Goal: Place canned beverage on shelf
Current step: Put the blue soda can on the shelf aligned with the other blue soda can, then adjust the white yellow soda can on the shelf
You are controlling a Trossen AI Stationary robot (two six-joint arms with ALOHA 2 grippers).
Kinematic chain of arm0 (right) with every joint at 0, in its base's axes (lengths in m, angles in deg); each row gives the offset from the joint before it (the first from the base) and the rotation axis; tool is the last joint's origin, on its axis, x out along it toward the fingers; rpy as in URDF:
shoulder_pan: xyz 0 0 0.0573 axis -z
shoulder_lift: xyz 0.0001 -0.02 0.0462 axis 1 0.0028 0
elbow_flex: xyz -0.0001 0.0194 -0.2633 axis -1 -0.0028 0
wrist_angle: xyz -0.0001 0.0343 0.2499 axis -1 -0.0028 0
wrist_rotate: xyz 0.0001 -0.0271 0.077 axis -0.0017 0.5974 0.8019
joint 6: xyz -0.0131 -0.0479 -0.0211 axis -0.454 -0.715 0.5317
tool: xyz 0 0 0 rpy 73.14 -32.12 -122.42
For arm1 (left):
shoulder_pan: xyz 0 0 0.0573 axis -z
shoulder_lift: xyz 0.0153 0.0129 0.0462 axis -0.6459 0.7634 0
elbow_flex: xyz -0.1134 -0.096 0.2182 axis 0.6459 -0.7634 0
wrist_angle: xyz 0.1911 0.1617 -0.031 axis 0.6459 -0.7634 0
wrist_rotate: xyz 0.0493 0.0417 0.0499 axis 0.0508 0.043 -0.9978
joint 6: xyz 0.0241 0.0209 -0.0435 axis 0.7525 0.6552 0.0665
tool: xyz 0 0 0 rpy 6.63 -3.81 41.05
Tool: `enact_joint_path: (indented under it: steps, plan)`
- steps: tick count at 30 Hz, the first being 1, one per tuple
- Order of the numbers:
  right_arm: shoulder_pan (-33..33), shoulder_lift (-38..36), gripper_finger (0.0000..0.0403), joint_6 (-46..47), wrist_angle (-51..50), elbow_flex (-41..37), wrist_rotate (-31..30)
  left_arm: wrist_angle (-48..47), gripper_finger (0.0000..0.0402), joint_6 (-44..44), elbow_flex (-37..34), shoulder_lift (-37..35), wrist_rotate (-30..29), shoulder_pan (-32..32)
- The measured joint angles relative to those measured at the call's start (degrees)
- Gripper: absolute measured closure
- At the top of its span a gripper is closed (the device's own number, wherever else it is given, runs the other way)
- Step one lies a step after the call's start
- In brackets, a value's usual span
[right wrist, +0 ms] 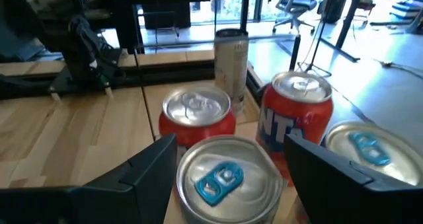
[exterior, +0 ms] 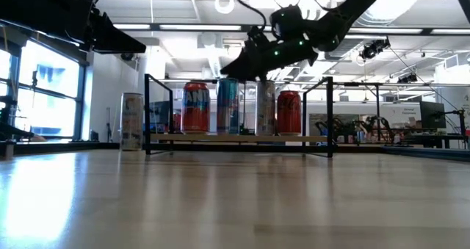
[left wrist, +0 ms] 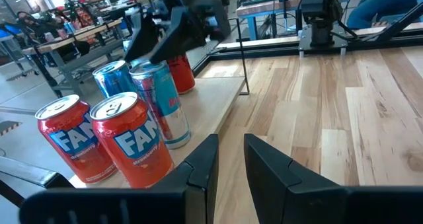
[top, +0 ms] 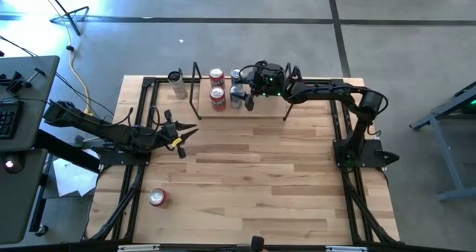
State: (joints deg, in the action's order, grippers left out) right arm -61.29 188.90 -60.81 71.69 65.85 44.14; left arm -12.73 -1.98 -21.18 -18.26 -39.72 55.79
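We see at least 5 cans on the shelf [top: 268, 107] at the table's far edge: 2 [top: 217, 97] on its left part, 2 [top: 236, 97] just right of them, a red one further right. Left of the shelf stands 1 can [top: 177, 85]; another [top: 158, 198] lies near the front-left corner.

Shelf [top: 268, 109] left half blocked by four cans [top: 217, 97]; right half partly taken.

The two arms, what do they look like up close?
Both are dark, jointed and slim. The left arm's tool has black tapered fingers with a yellow mark behind them. The right arm's tool has flat black fingers; small green lights glow on its wrist, and a black cable loops above it.
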Motion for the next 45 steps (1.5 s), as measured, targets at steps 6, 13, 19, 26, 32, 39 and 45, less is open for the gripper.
enact_joint_path:
  steps: [6,13,19,26,32,39,45]
  plan:
    - [-1.3,-4.4,0.0144,-1.9,-4.6,0.0,-0.6,0.0,0.0339,0.0,0.0,0.0,0.0,0.0]
    - [-3.1,-6.2,0.0242,-5.2,-14.0,1.2,-5.2,0.0,0.0339,0.0,0.0,0.0,0.1,0.0]
    - [-3.6,-3.6,0.0389,-7.5,-27.1,11.2,-12.5,0.1,0.0339,-0.2,0.0,0.0,0.1,0.0]
    - [-2.8,-2.3,0.0377,-8.6,-44.6,23.6,-20.3,-0.1,0.0339,-0.2,0.0,0.0,0.2,0.0]
    - [-1.7,-2.4,0.04,-4.9,-57.3,31.1,-32.0,-0.1,0.0339,-0.1,0.0,0.0,1.1,0.0]
    - [1.1,-2.3,0.033,-0.7,-68.6,34.5,-33.4,-0.3,0.0339,-0.1,0.0,0.0,1.3,0.0]
    - [4.9,-2.4,0.0193,4.3,-69.4,34.5,-26.3,-0.2,0.0339,-0.1,0.0,0.0,1.3,0.0]
